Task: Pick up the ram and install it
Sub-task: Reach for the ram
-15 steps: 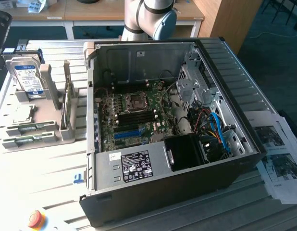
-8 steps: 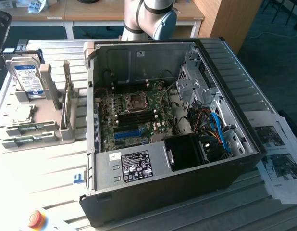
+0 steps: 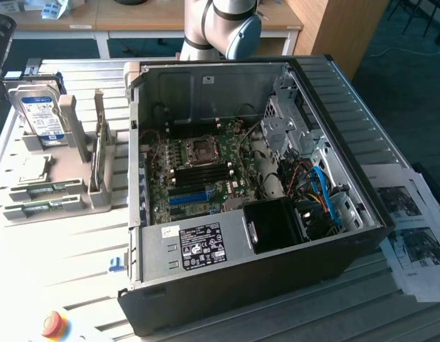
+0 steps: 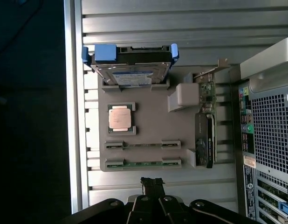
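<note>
Two rams lie edge-up in the grey parts holder (image 4: 148, 119): thin green sticks, one (image 4: 143, 144) beside the other (image 4: 143, 163). The exterior view shows them at the holder's front, one (image 3: 45, 189) behind the other (image 3: 42, 209). My gripper (image 4: 152, 183) hovers high above the slatted table just off the holder's edge, nearest the second ram, shut with nothing in it. The open computer case (image 3: 348, 142) shows the motherboard with its black memory slots (image 3: 198, 173) lying empty.
The holder also carries a hard drive with blue rails (image 4: 130, 65), a square silver processor (image 4: 120, 118) and an upright expansion card (image 4: 205, 135). A bright blue connector strip (image 3: 191, 197) sits on the motherboard. Printed papers (image 3: 412, 235) lie at the exterior view's right, a red button (image 3: 51, 324) in front.
</note>
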You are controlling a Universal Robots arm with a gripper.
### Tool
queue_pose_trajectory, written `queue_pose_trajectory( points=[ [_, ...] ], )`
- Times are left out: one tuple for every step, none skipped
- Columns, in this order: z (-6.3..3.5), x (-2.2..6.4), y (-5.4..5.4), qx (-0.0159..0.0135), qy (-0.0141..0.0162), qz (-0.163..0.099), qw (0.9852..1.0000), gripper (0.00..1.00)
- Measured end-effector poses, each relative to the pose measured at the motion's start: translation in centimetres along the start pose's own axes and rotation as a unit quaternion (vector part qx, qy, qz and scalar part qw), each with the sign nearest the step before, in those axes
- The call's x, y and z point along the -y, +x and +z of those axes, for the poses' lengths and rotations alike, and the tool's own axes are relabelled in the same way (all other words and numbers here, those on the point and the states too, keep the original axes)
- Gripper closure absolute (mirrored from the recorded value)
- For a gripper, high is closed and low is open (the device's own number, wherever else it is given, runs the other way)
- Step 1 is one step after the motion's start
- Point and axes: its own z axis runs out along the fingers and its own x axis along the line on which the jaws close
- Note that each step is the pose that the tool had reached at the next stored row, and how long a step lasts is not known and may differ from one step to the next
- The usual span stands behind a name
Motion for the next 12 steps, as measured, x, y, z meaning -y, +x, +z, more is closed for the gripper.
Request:
queue_pose_trajectory(
  points=[
    [0.0, -0.09, 0.06, 0.0, 0.0, 0.0, 1.0, 0.9],
    [0.01, -0.16, 0.12, 0.0, 0.0, 0.0, 1.0, 0.9],
    [0.01, -0.24, 0.17, 0.0, 0.0, 0.0, 1.0, 0.9],
    [0.01, -0.33, 0.23, -0.0001, 0.0, 0.0, 1.0, 0.9],
    [0.02, -0.42, 0.3, 0.0, 0.0, 0.0, 1.0, 0.9],
    [0.02, -0.51, 0.36, 0.0, 0.0, 0.0, 1.0, 0.9],
    [0.02, -0.59, 0.43, 0.0, 0.0, 0.0, 1.0, 0.9],
    [0.03, -0.67, 0.49, 0.0, 0.0, 0.0, 1.0, 0.9],
    [0.02, -0.74, 0.56, -0.0001, 0.0, 0.0, 1.0, 0.9],
    [0.03, -0.78, 0.6, -0.0001, 0.0, 0.0, 1.0, 0.9],
    [0.03, -0.78, 0.61, 0.0, 0.0, 0.0, 1.0, 0.9],
    [0.03, -0.78, 0.62, 0.0, 0.0, 0.0, 1.0, 0.9]
  ],
)
